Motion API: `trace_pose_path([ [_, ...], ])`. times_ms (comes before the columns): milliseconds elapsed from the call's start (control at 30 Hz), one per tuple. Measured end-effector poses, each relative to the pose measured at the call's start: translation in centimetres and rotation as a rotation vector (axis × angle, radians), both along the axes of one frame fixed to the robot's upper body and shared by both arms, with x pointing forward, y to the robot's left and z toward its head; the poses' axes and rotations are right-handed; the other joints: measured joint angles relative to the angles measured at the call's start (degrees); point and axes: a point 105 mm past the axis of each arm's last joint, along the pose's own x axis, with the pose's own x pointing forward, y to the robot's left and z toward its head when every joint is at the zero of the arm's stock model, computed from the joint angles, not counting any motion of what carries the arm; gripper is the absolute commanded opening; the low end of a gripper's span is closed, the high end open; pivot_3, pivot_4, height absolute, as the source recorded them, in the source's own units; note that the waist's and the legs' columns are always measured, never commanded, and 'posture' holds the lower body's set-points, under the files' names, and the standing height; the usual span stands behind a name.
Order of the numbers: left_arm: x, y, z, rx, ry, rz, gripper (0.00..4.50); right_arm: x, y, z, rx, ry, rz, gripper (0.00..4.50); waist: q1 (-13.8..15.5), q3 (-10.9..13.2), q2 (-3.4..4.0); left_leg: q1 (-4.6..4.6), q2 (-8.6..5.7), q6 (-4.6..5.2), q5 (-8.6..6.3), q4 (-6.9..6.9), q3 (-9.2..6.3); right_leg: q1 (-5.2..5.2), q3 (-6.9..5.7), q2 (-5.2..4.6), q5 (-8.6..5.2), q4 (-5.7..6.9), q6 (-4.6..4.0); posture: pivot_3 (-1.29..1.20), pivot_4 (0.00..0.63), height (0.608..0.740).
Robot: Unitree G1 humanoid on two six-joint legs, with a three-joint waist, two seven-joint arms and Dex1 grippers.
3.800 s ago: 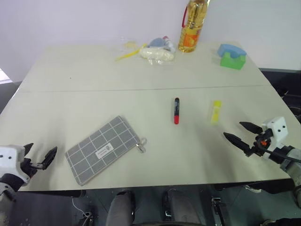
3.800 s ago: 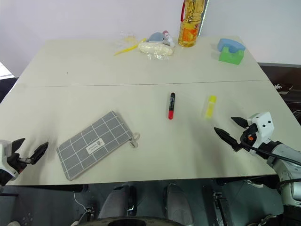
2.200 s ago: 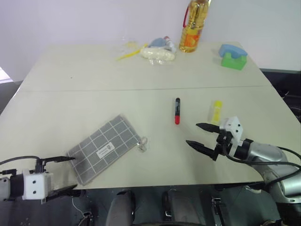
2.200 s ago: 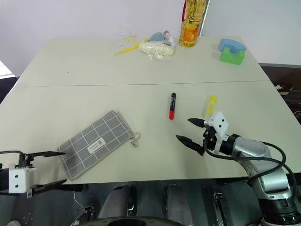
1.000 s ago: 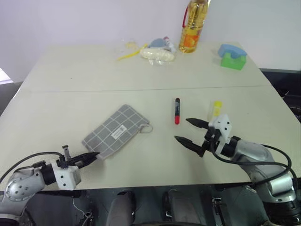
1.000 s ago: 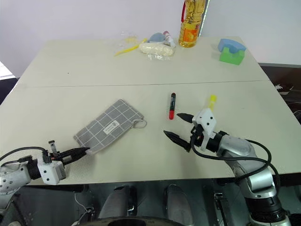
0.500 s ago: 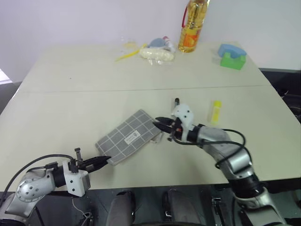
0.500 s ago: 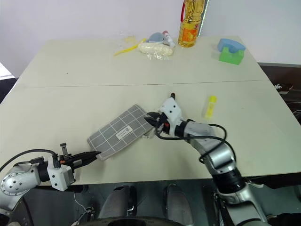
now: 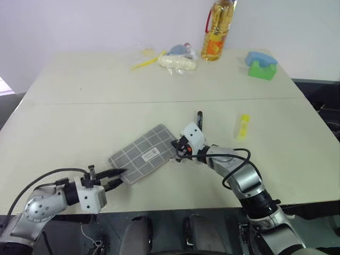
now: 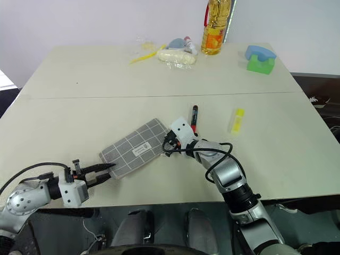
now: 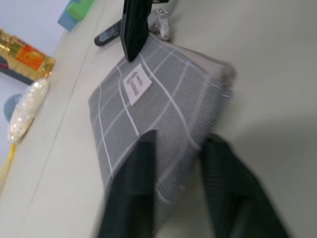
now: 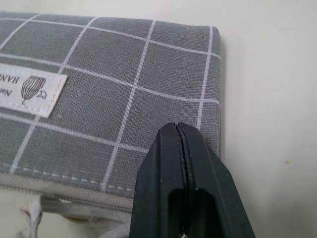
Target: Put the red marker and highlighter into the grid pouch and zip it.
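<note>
Near the table's [image 10: 64, 79] front edge, the grid pouch [image 10: 135, 147] lies flat w/ the left gripper [image 10: 101, 172] at its near-left corner, fingers apart either side of that corner. Right gripper [image 10: 169, 142] sits at the pouch's right end by the zipper, fingers pressed together; can't tell if they pinch the pull. Red marker [image 10: 194, 118] lies just right of it, highlighter [image 10: 237, 120] further right.

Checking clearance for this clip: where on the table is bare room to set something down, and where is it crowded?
Bare: the broad strip of table between the far clutter and the grid pouch, and the right side beyond the highlighter. Crowded: the middle, where the right gripper, pouch and red marker meet, and around the oil bottle.
</note>
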Motion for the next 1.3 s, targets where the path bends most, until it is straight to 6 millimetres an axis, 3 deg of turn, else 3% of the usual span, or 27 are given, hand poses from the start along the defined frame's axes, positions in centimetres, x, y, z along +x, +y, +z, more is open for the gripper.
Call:
trace_pose_path([
  [67,0.0,-0.3,-0.4,0.025,0.003,-0.020,3.87,0.0,0.1,0.0,0.005,0.003,0.000,0.00,0.0,0.0,0.01,0.00,0.01,0.00,0.00,-0.02,0.00,-0.01,0.00,0.03,0.00,0.00,0.00,0.00,0.150,0.740],
  [167,0.3,-1.1,-0.2,0.034,-0.033,-0.053,3.87,0.0,0.1,0.0,0.005,0.005,-0.007,0.00,0.0,0.0,0.01,0.02,0.02,0.00,0.00,-0.03,0.00,0.00,0.00,0.02,0.00,0.00,0.00,0.00,0.150,0.740],
  [267,0.3,-1.4,-0.5,0.025,-0.027,-0.061,2.93,0.0,0.2,0.0,0.006,0.004,-0.010,0.00,-0.1,0.0,0.01,0.02,0.02,0.00,0.00,-0.03,0.00,-0.01,0.01,0.01,0.00,0.00,0.00,0.00,0.150,0.740],
  [467,0.3,-1.5,-0.7,0.010,-0.023,-0.077,0.06,0.0,0.3,-0.1,0.005,0.002,-0.014,0.00,-0.1,0.0,0.01,0.03,0.03,0.00,0.00,-0.03,-0.01,-0.01,0.00,0.00,0.00,0.01,0.00,0.00,0.150,0.740],
  [767,1.6,-1.1,-0.3,-0.060,-0.006,0.001,0.06,0.2,-0.3,0.5,0.009,-0.074,-0.010,0.00,-0.1,0.0,0.02,-0.04,0.02,0.00,0.00,-0.02,0.00,-0.07,0.00,-0.02,0.00,0.01,0.01,0.00,0.150,0.740],
  [900,2.1,-1.0,0.5,-0.155,0.019,0.074,0.00,-0.1,-3.4,2.7,0.046,-0.103,-0.022,1.31,0.2,0.1,0.07,-0.19,-0.01,0.00,0.00,-0.01,-0.06,-0.15,0.00,-0.06,-0.01,-0.02,0.03,0.00,0.150,0.740],
  [967,2.3,-1.1,0.8,-0.189,0.010,0.097,0.00,-0.3,-5.1,3.6,0.034,-0.123,-0.037,2.40,0.1,0.0,0.04,-0.20,0.00,0.00,0.00,-0.02,-0.08,-0.15,0.00,-0.06,-0.01,-0.04,0.03,0.00,0.150,0.740],
  [1067,2.7,-1.3,1.7,-0.234,-0.022,0.128,0.00,-0.7,-6.0,4.0,0.045,-0.112,-0.060,3.85,-0.3,0.1,0.07,-0.16,0.04,0.00,0.00,-0.05,-0.08,-0.15,0.02,-0.02,-0.01,-0.01,0.02,0.00,0.150,0.740],
  [1300,3.0,-2.0,2.4,-0.298,-0.046,0.158,0.00,-0.8,-5.3,4.4,0.066,-0.085,-0.058,3.85,-0.2,0.1,0.09,-0.16,0.03,0.00,0.00,-0.03,-0.10,-0.16,0.02,0.04,-0.01,0.00,0.02,0.00,0.150,0.740],
])
